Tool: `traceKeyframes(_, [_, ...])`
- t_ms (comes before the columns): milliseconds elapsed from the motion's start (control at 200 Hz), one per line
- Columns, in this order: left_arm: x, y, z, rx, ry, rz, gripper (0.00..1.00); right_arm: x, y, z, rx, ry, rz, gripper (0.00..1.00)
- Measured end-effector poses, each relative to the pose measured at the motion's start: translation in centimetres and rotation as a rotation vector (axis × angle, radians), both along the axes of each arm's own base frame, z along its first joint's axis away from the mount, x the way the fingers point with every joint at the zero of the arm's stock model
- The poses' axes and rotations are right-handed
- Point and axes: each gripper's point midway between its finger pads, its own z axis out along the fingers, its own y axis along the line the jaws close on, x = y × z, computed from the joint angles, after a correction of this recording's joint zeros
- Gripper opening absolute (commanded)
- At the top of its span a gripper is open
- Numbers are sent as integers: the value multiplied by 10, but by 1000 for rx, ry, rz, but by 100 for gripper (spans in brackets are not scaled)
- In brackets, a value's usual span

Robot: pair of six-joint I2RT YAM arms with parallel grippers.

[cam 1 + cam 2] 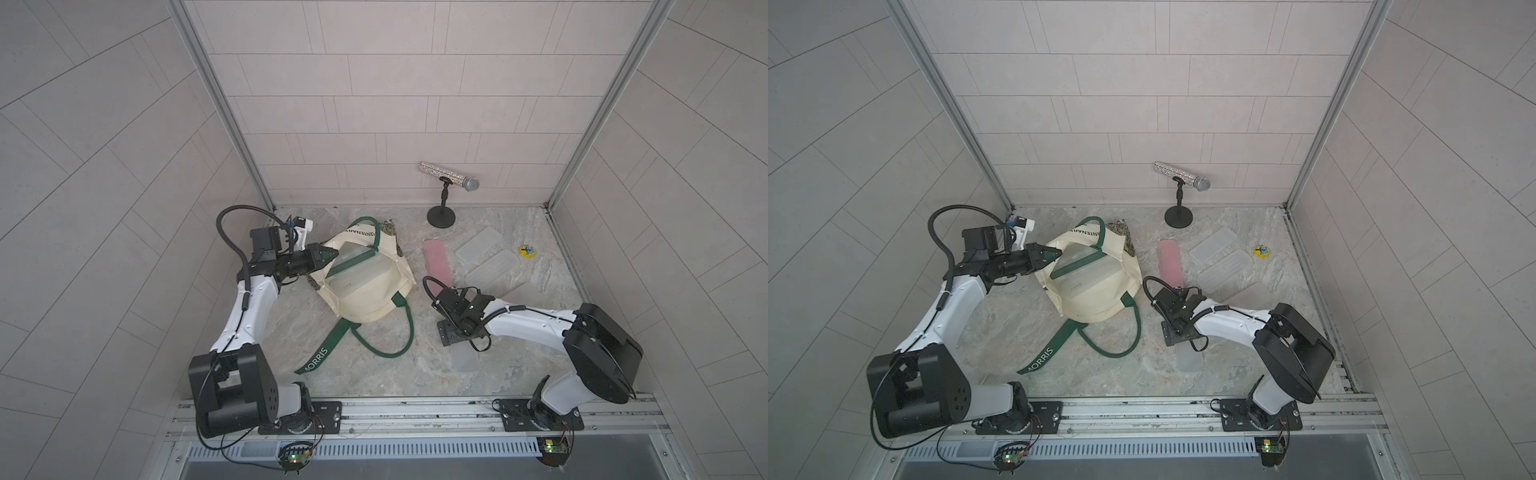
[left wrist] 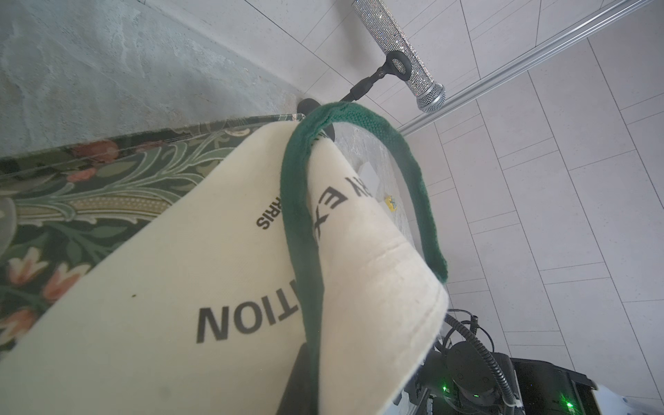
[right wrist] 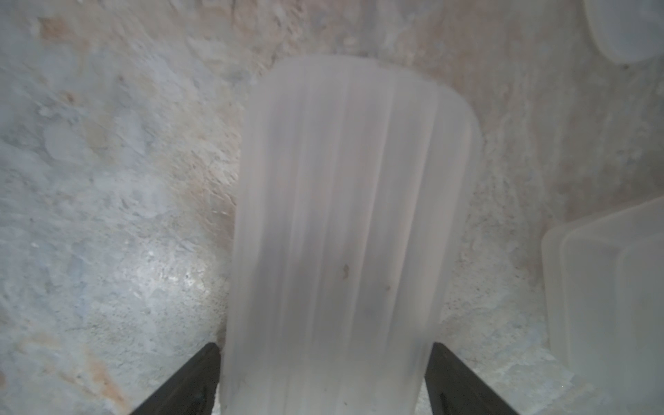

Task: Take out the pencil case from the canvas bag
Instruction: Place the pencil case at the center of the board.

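Observation:
The cream canvas bag (image 1: 365, 305) (image 1: 1088, 307) stands upright on the stone table, its mouth facing up. My left gripper (image 1: 328, 258) (image 1: 1052, 252) is shut on the bag's rim by a green handle and holds the mouth open. In the left wrist view the cloth (image 2: 215, 287) hides the jaws. Translucent pencil cases (image 1: 365, 276) (image 1: 1090, 276) show inside the bag. Another translucent pencil case (image 1: 464, 358) (image 3: 341, 215) lies flat on the table near the front. My right gripper (image 3: 325, 345) is open, its jaws straddling that case's near end.
A pink case (image 1: 436, 264), two translucent cases (image 1: 478, 245) (image 1: 496, 268) and a small yellow item (image 1: 527, 250) lie at the back right. A glittery microphone on a black stand (image 1: 449, 176) is by the back wall. The green "MORRIS" strap (image 1: 318, 355) trails forward.

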Motion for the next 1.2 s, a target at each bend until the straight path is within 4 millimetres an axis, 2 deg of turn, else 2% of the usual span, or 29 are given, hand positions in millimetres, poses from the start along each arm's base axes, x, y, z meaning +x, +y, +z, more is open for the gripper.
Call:
traceKeyframes(165, [0,1,0,-1,0,2,0,6,-1,8,-39,-3,52,91])
traceKeyframes(440, [0,1,0,-4,2,3,0,15,-13,17,-86,1,87,100])
traceKeyframes(605, [1,0,0,-7,-2,3,0,19,-5,37,-39,-52,108,100])
traceKeyframes(791, [1,0,0,-11,-1,5,0,22,21,88,162,-220,141,100])
traceKeyframes(886, [1,1,1,-14,0,7,0,20,34,108,277,-299,156,99])
traceKeyframes(1046, [1,1,1,-17,2,9,0,13,58,122,412,-381,189,100])
traceKeyframes(1201, [1,1,1,-17,3,9,0,5,92,135,529,-444,246,99])
